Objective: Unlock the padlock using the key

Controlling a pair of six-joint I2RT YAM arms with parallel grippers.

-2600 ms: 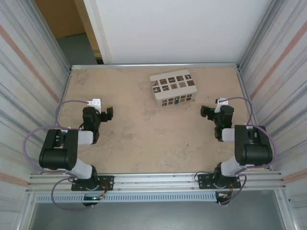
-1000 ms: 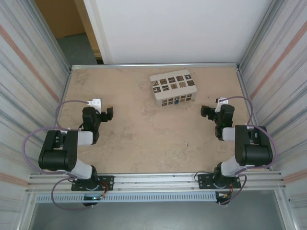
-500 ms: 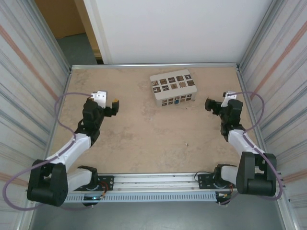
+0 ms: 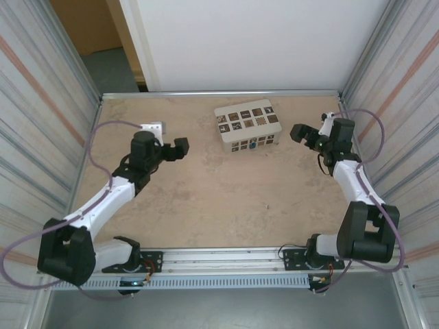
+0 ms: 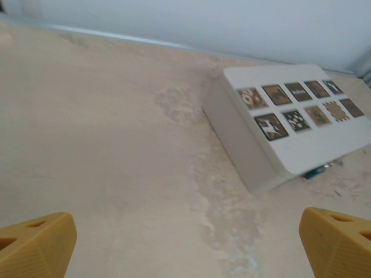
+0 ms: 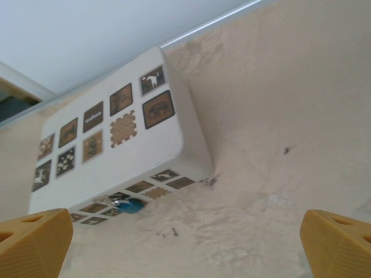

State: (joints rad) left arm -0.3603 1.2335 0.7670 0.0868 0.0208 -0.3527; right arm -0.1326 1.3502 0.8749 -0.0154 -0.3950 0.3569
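Both wide, empty: left fingers (image 5: 35, 246), right fingers (image 6: 336, 243); padlock (image 6: 132, 205) at box (image 6: 110, 150) front edge; open table (image 4: 206, 199) around.

Robot lab cell: metal-railed walls (image 4: 41, 89)

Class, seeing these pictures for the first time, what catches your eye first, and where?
The pale box with brown picture squares stands out at the far middle of the table, a tiny blue padlock against its near side. The left gripper and right gripper flank it, both open and empty.
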